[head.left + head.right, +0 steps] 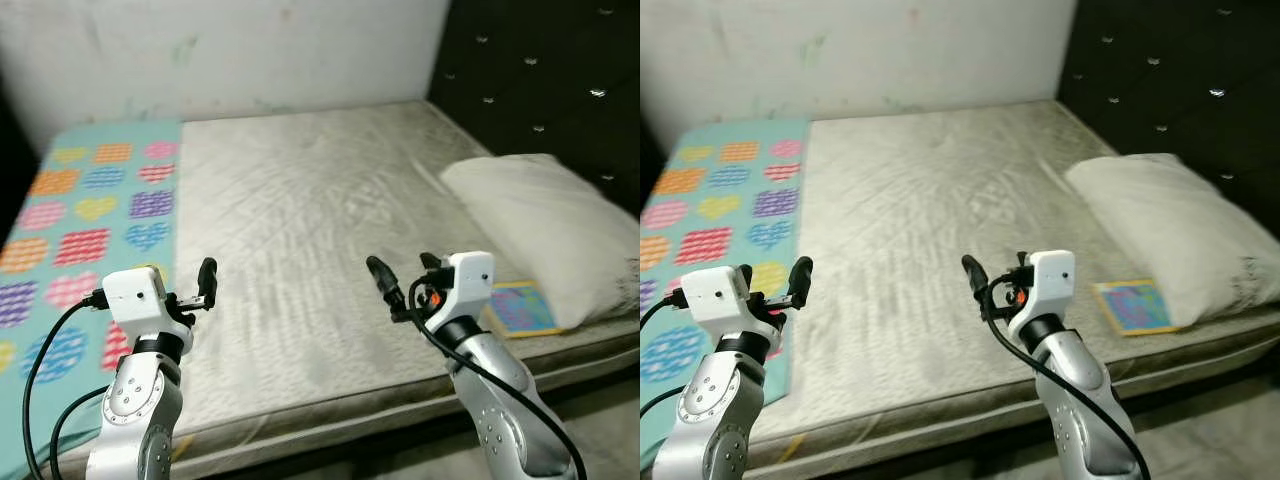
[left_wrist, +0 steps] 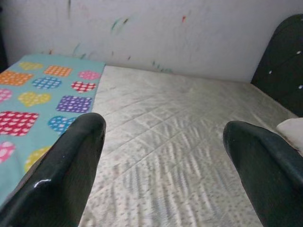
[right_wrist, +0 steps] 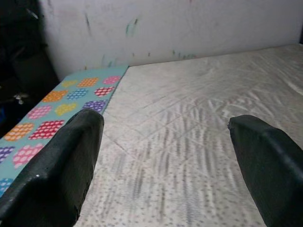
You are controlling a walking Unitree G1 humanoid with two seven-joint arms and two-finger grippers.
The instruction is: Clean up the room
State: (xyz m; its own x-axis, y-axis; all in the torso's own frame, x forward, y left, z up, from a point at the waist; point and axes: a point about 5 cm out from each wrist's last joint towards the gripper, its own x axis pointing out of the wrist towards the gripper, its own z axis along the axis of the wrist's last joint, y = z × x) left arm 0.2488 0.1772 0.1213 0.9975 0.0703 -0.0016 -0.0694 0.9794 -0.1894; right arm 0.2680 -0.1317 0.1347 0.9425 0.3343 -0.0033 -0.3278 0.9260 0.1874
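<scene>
A bare grey quilted mattress (image 1: 300, 200) lies before me. Along its left side is a teal blanket (image 1: 90, 220) printed with coloured hearts. A white pillow (image 1: 545, 230) rests at the right, and a small colourful book (image 1: 520, 308) lies flat by the pillow's near end, close to the bed's front edge. My left gripper (image 1: 195, 288) hovers over the near left part of the mattress beside the blanket's edge, open and holding nothing. Over the near right part my right gripper (image 1: 405, 268) is open and empty too, a short way left of the book.
A black tufted headboard (image 1: 550, 80) rises behind the pillow on the right. A white wall (image 1: 220, 50) with faint coloured marks runs along the far side of the bed. A strip of floor (image 1: 600, 400) shows at the bottom right.
</scene>
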